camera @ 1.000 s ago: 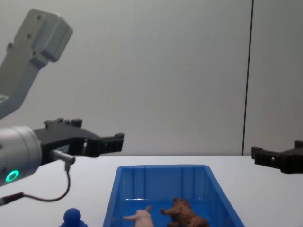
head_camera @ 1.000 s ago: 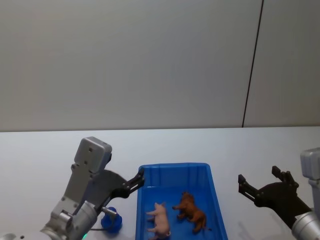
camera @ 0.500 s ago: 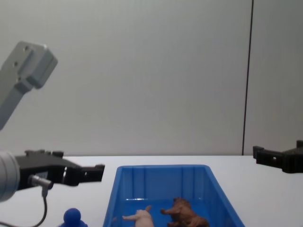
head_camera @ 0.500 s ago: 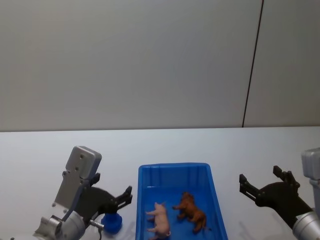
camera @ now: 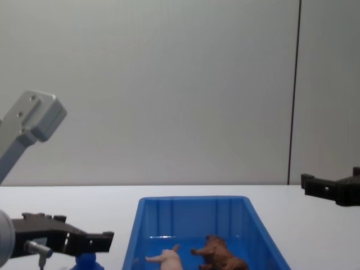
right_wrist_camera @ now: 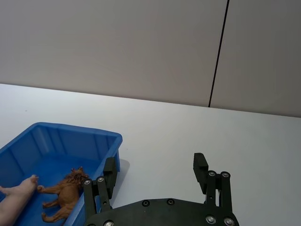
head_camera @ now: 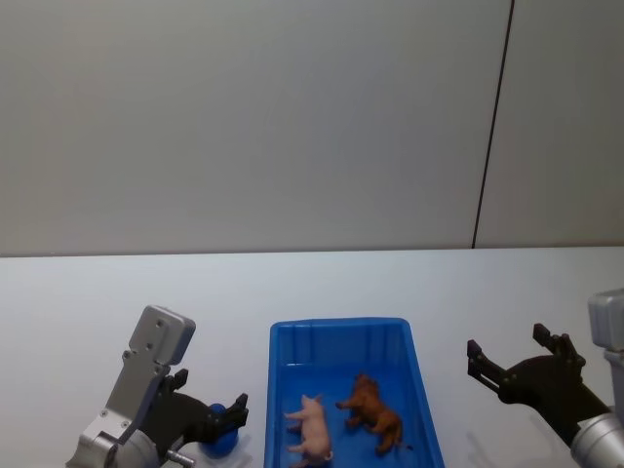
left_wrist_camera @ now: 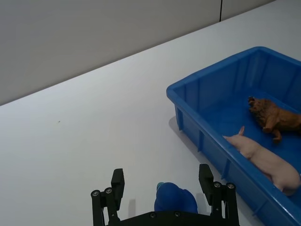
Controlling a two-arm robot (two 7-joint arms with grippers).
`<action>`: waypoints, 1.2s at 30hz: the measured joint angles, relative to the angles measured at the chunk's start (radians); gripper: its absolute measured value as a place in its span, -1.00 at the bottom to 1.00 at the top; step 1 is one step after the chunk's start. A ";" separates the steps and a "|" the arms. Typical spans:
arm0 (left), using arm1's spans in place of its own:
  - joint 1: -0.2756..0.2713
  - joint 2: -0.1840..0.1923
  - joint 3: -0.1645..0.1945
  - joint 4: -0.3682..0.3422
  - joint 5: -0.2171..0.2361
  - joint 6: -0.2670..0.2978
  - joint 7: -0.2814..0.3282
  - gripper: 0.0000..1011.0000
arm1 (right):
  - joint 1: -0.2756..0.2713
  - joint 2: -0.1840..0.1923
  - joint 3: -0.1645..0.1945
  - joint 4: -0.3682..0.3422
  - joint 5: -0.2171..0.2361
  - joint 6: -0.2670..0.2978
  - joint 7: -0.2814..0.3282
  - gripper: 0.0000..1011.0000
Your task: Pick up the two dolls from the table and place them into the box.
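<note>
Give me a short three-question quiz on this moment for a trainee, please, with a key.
1. True or false: the pink pig and the brown shaggy animal both lie inside the blue box.
2. Which thing stands on the table closest to the left gripper? A) the small blue figure B) the pink pig C) the brown shaggy animal
3. Fill in: the right gripper, which hangs on the box's right side, is ___ (open or shut).

Key: 1 true; 2 A; 3 open.
</note>
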 joint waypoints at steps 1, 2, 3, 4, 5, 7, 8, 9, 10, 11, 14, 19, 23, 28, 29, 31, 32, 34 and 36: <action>-0.001 -0.001 0.000 0.008 0.001 0.004 -0.005 0.98 | 0.000 0.000 0.000 0.000 0.000 0.000 0.000 0.98; -0.002 -0.002 0.000 0.011 0.002 0.006 -0.007 0.98 | 0.000 0.000 0.000 0.000 0.000 0.000 0.000 0.98; -0.003 -0.002 0.000 0.013 0.004 0.009 -0.009 0.98 | 0.000 0.000 0.000 0.000 0.000 0.000 0.000 0.98; -0.004 -0.003 0.000 0.016 0.005 0.010 -0.013 0.98 | 0.000 0.000 0.000 0.000 0.000 0.000 0.000 0.98; -0.006 -0.004 0.000 0.021 0.007 0.014 -0.018 0.93 | 0.000 0.000 0.000 0.000 0.000 0.000 0.000 0.98; -0.007 -0.005 0.000 0.027 0.009 0.019 -0.024 0.88 | 0.000 0.000 0.000 0.000 0.000 0.000 0.000 0.98; -0.009 -0.006 0.000 0.032 0.011 0.022 -0.030 0.83 | 0.000 0.000 0.000 0.000 0.000 0.000 0.000 0.98; -0.010 -0.006 0.000 0.035 0.013 0.024 -0.034 0.76 | 0.000 0.000 0.000 0.000 0.000 0.000 0.000 0.98; -0.011 -0.007 0.000 0.038 0.014 0.025 -0.037 0.70 | 0.000 0.000 0.000 0.000 0.000 0.000 0.000 0.98; -0.013 -0.008 0.000 0.042 0.016 0.028 -0.043 0.66 | 0.000 0.000 0.000 0.000 0.000 0.000 0.000 0.98; -0.015 -0.009 0.000 0.049 0.019 0.033 -0.051 0.53 | 0.000 0.000 0.000 0.000 0.000 0.000 0.000 0.98; -0.020 -0.012 0.001 0.063 0.026 0.042 -0.071 0.22 | 0.000 0.000 0.000 0.000 0.000 0.000 0.000 0.98; -0.022 -0.014 0.001 0.067 0.029 0.044 -0.078 -0.01 | 0.000 0.000 0.000 0.000 0.000 0.000 0.000 0.98; -0.024 -0.015 0.001 0.072 0.031 0.045 -0.088 -0.39 | 0.000 0.000 0.000 0.000 0.000 0.000 0.000 0.98; -0.025 -0.016 0.000 0.073 0.031 0.044 -0.091 -0.43 | 0.000 0.000 0.000 0.000 0.000 0.000 0.000 0.98; -0.025 -0.016 0.000 0.074 0.031 0.042 -0.093 -0.48 | 0.000 0.000 0.000 0.000 0.000 0.000 0.000 0.98; -0.025 -0.016 0.000 0.074 0.031 0.040 -0.095 -0.48 | 0.000 0.000 0.000 0.000 0.000 0.000 0.000 0.98; -0.026 -0.017 -0.002 0.074 0.030 0.033 -0.099 -0.51 | 0.000 0.000 0.000 0.000 0.000 0.000 0.000 0.98; -0.026 -0.017 -0.003 0.071 0.026 0.023 -0.103 -0.54 | 0.000 0.000 0.000 0.000 0.000 0.000 0.000 0.98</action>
